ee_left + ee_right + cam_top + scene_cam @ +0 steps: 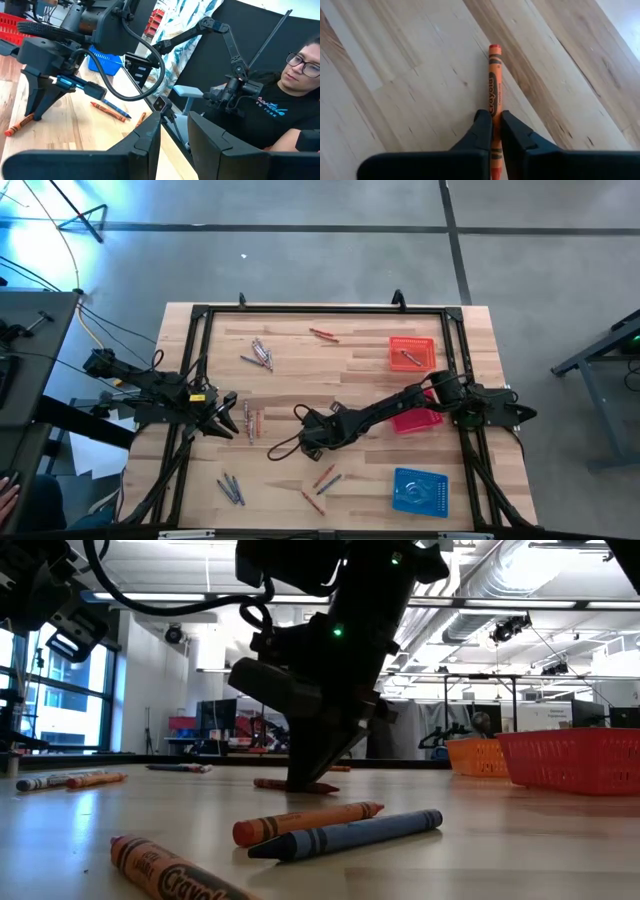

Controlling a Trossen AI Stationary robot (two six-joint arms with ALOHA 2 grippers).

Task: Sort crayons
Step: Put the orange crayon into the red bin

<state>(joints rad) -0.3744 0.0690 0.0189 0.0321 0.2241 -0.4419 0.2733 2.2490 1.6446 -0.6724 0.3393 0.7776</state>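
High: right gripper (pixel 305 432) mid-bench, to the right of the left gripper (pixel 228 423) (parked at the left edge).
Low: fingertips down on the orange crayon (pixel 297 784).
Right wrist: fingers (pixel 482 131) nipped onto the crayon, its long axis between them.

table (pixel 410 75): pale wood, smooth | orange crayon (pixel 494 85): paper-wrapped, seemingly matt

Orange crayon (pixel 494 85): near end visible between right gripper (pixel 493 131) fingers, cut by frame edge. Red basket (pixel 420 420) partly covered by right arm. Low view: nearest crayon (pixel 170 870) cropped; gripped crayon possibly orange, mostly hidden.
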